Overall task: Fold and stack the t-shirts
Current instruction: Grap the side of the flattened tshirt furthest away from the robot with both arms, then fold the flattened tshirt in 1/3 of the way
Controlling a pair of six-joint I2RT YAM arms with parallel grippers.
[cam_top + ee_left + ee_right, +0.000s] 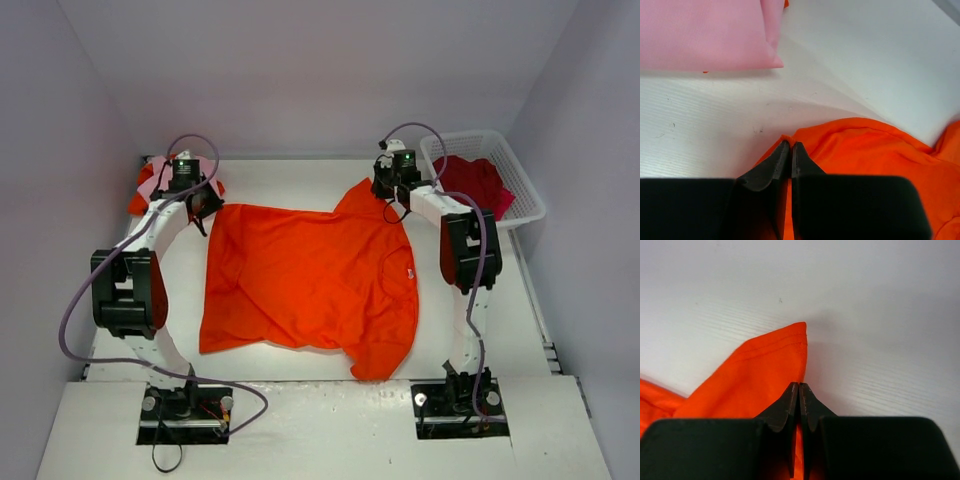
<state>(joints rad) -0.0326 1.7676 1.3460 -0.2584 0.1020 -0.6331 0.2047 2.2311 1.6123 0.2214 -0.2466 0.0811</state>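
Observation:
The orange t-shirt (310, 280) lies spread flat in the middle of the table. My left gripper (204, 204) is at its far left corner. In the left wrist view the gripper (791, 146) is shut on an edge of the orange cloth (865, 150). My right gripper (388, 196) is at the far right sleeve. In the right wrist view it (799, 387) is shut on the side of the sleeve (760, 372), just short of its pointed corner. A folded pale pink t-shirt (150, 178) (705, 35) lies at the far left. The crimson t-shirt (475, 180) lies bunched in the basket.
A white lattice basket (465, 136) stands at the far right corner, close behind the right arm. A bit of orange-red cloth (135, 205) shows under the pink t-shirt. Pale walls close in the table on three sides.

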